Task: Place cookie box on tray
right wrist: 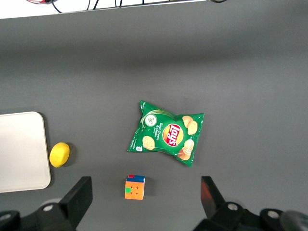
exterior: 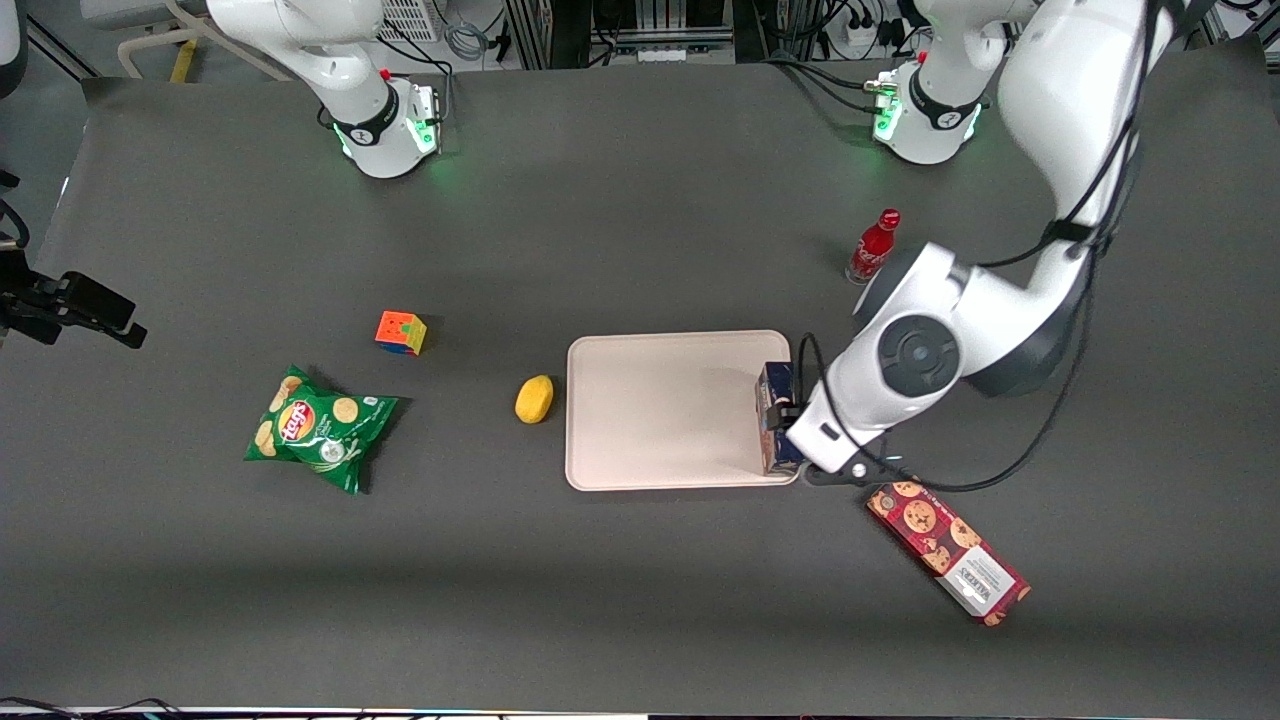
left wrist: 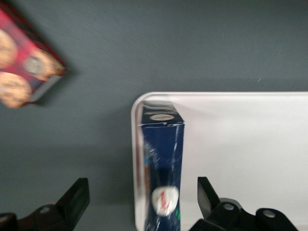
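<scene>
The cookie box (exterior: 773,410) (left wrist: 162,159), dark navy with a round white logo, stands upright on the tray (exterior: 660,410) (left wrist: 250,144). It is at the tray's edge toward the working arm's end of the table. My left gripper (exterior: 797,428) (left wrist: 142,185) is just above it and open. Its two black fingers (left wrist: 77,197) stand on either side of the box, with a clear gap on each side. The wrist hides part of the box in the front view.
A longer red cookie box (exterior: 945,550) (left wrist: 24,62) lies on the table nearer the front camera than the tray's corner. A red cola bottle (exterior: 874,247) stands farther back. A lemon (exterior: 534,399), a colour cube (exterior: 401,332) and a green chips bag (exterior: 318,428) lie toward the parked arm's end.
</scene>
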Robot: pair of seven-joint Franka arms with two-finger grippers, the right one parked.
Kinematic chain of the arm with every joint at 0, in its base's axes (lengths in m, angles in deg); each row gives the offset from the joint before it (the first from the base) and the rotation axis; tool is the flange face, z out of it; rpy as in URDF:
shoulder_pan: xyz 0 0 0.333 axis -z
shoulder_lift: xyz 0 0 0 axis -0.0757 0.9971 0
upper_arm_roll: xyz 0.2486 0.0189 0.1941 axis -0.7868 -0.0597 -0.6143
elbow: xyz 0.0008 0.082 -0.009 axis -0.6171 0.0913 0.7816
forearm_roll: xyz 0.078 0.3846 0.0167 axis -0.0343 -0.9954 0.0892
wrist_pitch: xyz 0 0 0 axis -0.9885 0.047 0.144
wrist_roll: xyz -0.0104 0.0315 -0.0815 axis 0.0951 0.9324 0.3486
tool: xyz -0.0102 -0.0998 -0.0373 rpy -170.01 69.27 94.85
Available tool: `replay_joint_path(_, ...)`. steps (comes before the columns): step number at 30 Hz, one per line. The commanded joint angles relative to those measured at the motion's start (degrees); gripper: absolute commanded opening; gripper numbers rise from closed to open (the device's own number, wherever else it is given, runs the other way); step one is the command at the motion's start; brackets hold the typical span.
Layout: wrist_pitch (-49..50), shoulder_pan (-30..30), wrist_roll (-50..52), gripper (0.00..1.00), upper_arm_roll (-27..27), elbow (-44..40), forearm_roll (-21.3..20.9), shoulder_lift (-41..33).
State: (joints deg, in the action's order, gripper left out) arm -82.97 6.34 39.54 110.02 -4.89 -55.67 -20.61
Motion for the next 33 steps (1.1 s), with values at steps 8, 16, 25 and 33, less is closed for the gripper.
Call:
replay_joint_path(8, 25.69, -0.15, -16.24, 1.0, -13.68, -10.16, 6.13, -16.98)
replay_joint_path(16, 33.54, 0.02, -36.46, 1.0, -27.05, -5.36, 10.62, -26.73)
replay_joint_path(25, 19.15, -0.15, -46.41, 1.0, -33.65, 19.32, 11.76, -39.03)
replay_joint_path(33, 11.3, -0.06, -46.85, 1.0, -34.44, 28.06, 11.67, -43.62)
